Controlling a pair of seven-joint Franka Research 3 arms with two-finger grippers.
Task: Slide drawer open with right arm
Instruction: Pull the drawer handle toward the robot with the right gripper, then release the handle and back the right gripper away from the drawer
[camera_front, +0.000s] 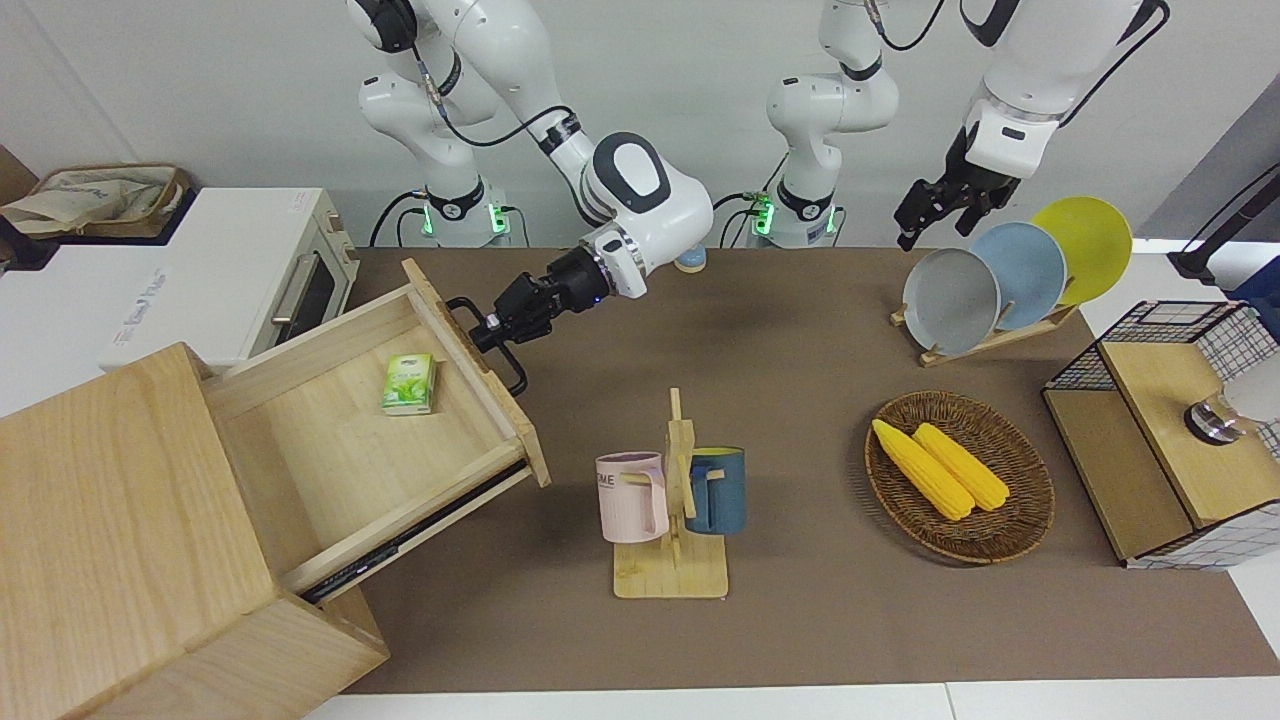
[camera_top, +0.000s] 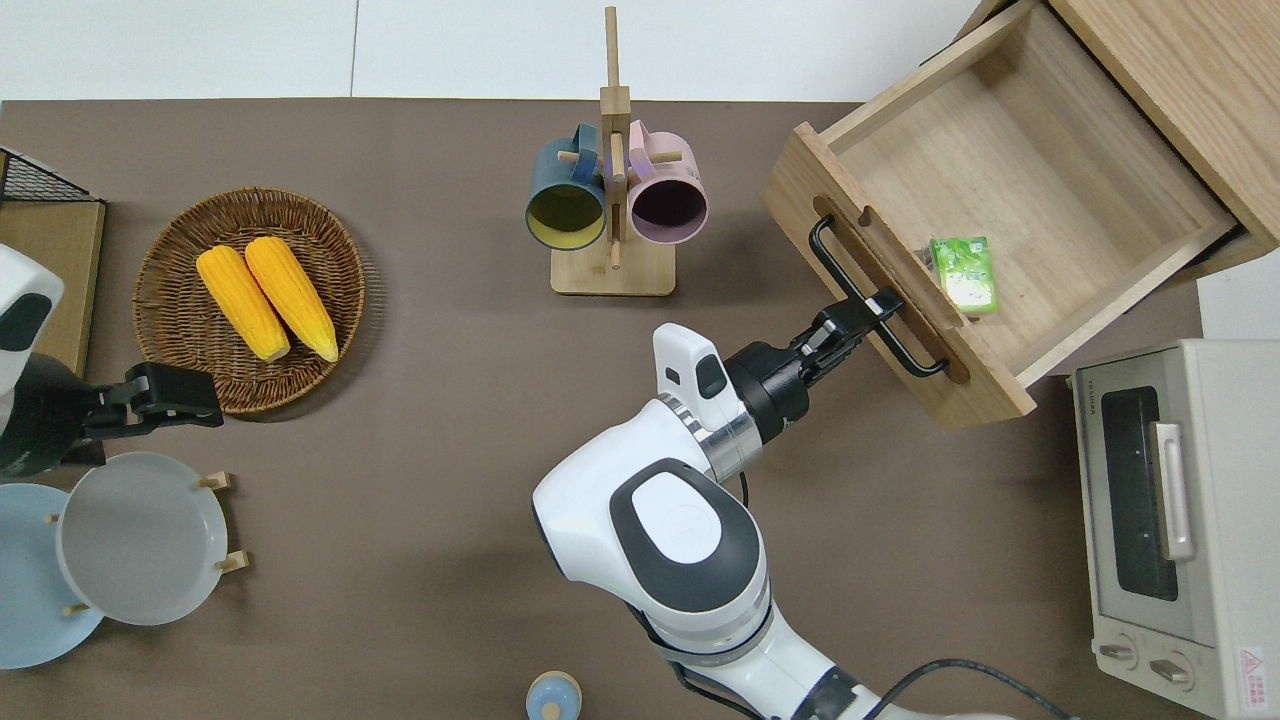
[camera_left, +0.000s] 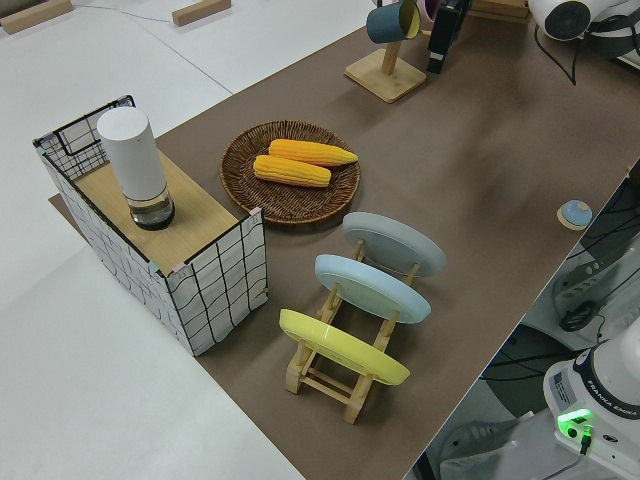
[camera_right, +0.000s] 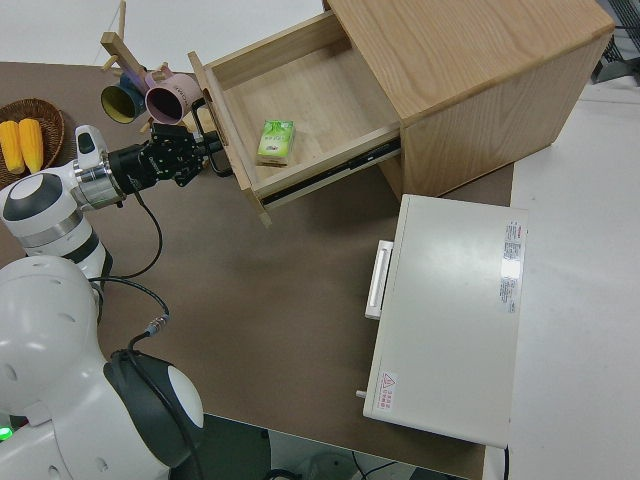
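The light-wood drawer (camera_front: 330, 450) stands pulled far out of the pale wooden cabinet (camera_front: 120, 520) at the right arm's end of the table. It also shows in the overhead view (camera_top: 1040, 180) and the right side view (camera_right: 300, 90). A green packet (camera_top: 965, 275) lies inside it near the front panel. My right gripper (camera_top: 872, 306), with its blue wrist light, is shut on the drawer's black bar handle (camera_top: 838, 265), about midway along the bar. It also shows in the front view (camera_front: 495, 325). My left arm is parked.
A wooden mug rack (camera_top: 612, 270) with a blue and a pink mug stands mid-table, close to the drawer's front. A white toaster oven (camera_top: 1170, 500) sits beside the cabinet. A basket of corn (camera_front: 958, 478), a plate rack (camera_front: 1000, 280) and a wire-mesh box (camera_front: 1160, 430) are at the left arm's end.
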